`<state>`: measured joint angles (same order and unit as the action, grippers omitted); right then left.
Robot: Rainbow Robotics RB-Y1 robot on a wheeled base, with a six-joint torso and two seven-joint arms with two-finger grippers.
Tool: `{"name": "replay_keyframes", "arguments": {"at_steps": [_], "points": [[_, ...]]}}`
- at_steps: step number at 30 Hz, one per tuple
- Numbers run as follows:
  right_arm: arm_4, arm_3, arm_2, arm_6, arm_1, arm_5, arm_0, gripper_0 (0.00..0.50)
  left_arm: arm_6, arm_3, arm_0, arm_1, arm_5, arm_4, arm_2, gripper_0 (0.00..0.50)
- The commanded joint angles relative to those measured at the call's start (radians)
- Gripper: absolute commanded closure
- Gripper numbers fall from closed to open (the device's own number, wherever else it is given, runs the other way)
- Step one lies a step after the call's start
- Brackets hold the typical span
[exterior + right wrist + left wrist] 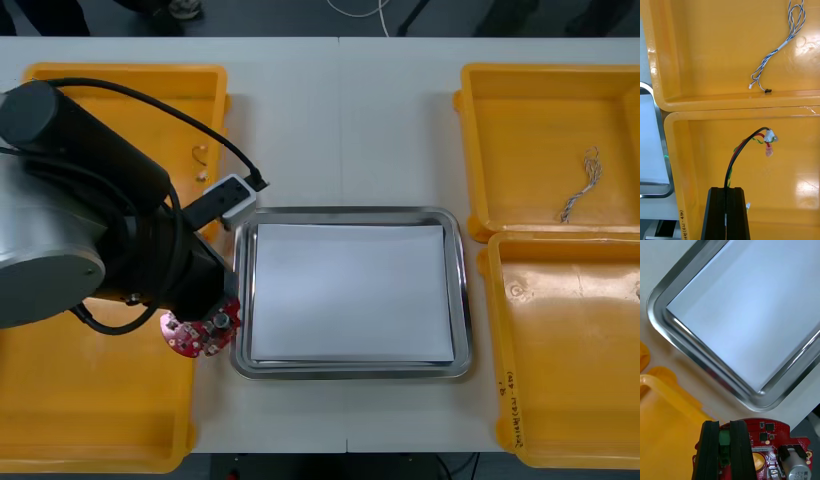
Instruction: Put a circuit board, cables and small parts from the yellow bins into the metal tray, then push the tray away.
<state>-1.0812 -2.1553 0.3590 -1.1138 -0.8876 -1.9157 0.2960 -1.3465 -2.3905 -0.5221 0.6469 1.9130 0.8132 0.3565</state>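
Loading the board is in hand, I judge: left jaws clenched on the red circuit board [200, 333] just beside the near left corner of the tray [350, 216], next a short carry inward and release; right jaws pinch a black cable [738, 152] over a yellow bin [685, 157].

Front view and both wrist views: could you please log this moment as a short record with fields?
metal tray: white inside, nothing in it yet
left end effector: shut on the red circuit board, just outside the tray's near left corner
right end effector: shut on a black and red cable, over the near right bin
far right bin: blue and white cable lying loose
far left bin: small short cable with a connector
task stage: first items gripped, none placed
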Motion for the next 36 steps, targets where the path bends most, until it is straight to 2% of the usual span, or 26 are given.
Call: {"name": "replay_keyframes", "arguments": {"at_steps": [1,11,22,32,36], "points": [[-0.012,-0.029,-0.048,-0.075,-0.054,-0.004,0.055,0.500,0.138,0.002,-0.088,-0.069,0.007,-0.039,0.085,0.500],[-0.022,-0.029,-0.170,-0.090,-0.054,-0.004,0.138,0.500,0.141,0.105,-0.153,-0.135,0.007,-0.108,0.216,0.500],[-0.014,-0.031,-0.368,-0.083,-0.062,-0.004,0.264,0.500,0.130,0.229,-0.190,-0.139,-0.158,-0.155,0.331,0.500],[-0.009,-0.031,-0.522,-0.083,-0.062,-0.004,0.377,0.500,0.118,0.330,-0.191,-0.139,-0.269,-0.157,0.375,0.500],[-0.025,-0.034,-0.554,-0.083,-0.063,-0.004,0.404,0.500,0.115,0.358,-0.191,-0.138,-0.302,-0.180,0.397,0.500]]}}
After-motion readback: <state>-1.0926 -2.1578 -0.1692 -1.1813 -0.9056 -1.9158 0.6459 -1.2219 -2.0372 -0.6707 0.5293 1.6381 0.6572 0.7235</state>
